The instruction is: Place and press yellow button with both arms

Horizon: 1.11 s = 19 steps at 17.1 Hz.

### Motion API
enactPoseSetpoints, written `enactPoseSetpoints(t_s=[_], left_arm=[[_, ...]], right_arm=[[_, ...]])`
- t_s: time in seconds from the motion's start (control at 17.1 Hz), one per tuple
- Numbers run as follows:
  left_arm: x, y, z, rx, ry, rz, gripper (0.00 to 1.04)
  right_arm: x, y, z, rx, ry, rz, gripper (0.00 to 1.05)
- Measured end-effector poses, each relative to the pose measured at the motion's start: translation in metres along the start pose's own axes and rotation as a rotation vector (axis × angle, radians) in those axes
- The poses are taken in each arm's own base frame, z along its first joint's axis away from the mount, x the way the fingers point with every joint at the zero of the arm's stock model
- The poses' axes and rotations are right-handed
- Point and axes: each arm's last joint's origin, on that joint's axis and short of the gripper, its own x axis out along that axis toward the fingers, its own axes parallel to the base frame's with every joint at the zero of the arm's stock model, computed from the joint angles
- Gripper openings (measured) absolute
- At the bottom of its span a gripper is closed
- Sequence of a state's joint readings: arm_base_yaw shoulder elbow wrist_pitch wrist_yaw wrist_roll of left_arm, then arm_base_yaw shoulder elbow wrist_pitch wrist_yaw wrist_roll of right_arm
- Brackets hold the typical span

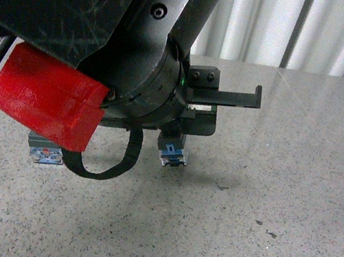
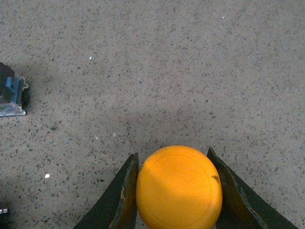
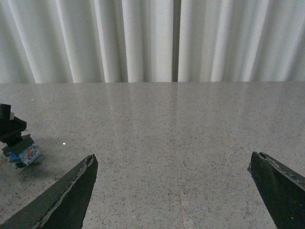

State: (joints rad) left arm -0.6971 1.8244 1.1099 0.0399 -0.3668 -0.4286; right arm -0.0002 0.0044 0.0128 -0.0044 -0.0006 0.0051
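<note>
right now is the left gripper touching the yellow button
Touching. The left wrist view shows the left gripper shut on the yellow button, both fingers flush against the sides of its cap with no gap.

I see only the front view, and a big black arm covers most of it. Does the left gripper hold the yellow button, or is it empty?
Observer: It holds it. In the left wrist view, the yellow button sits between the left gripper's fingers, and both fingers touch its cap.
Operator: Thank you. And the right gripper, is something inside it?
Observer: Nothing. The right wrist view shows the right gripper wide open, with only the bare table between its fingers.
</note>
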Motion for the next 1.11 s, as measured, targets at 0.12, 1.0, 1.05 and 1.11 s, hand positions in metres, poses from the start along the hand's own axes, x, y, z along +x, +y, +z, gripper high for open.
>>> enactPoseSetpoints(t_s=[0.12, 1.0, 1.05, 1.11], left_arm=[[0.001, 0.0, -0.002, 0.018, 0.012, -0.003, 0.43], [-0.198, 0.182, 0.088, 0.085, -0.569, 0.176, 0.98], [-0.222, 0.186, 0.081, 0.109, -0.606, 0.17, 0.97], [-0.245, 0.191, 0.071, 0.099, -0.625, 0.181, 0.89]], right_arm=[[0.0, 0.0, 0.0, 0.0, 0.0, 0.0, 0.98], [0.0, 0.0, 0.0, 0.0, 0.0, 0.0, 0.98], [0.0, 0.0, 0.0, 0.0, 0.0, 0.0, 0.98], [0.0, 0.0, 0.0, 0.0, 0.0, 0.0, 0.98]])
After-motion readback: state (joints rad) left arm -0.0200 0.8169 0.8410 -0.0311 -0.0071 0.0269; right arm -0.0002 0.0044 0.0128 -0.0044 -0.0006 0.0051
